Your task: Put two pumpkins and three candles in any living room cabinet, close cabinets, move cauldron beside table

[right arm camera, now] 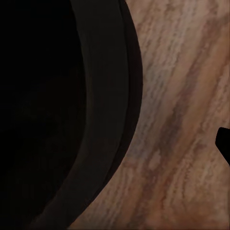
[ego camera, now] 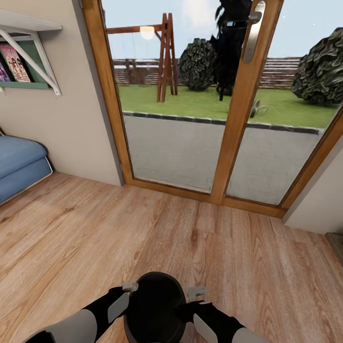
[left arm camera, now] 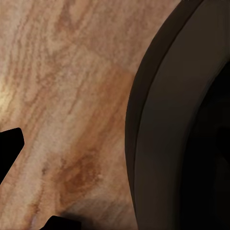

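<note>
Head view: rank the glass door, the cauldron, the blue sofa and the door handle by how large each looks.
1. Glass door, largest by far.
2. Cauldron, though nearness to the camera inflates it.
3. Blue sofa, cut off by the frame edge, so close to the cauldron.
4. Door handle, smallest.

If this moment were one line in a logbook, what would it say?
cauldron between left gripper and right gripper | wood floor | glass doors ahead
</note>
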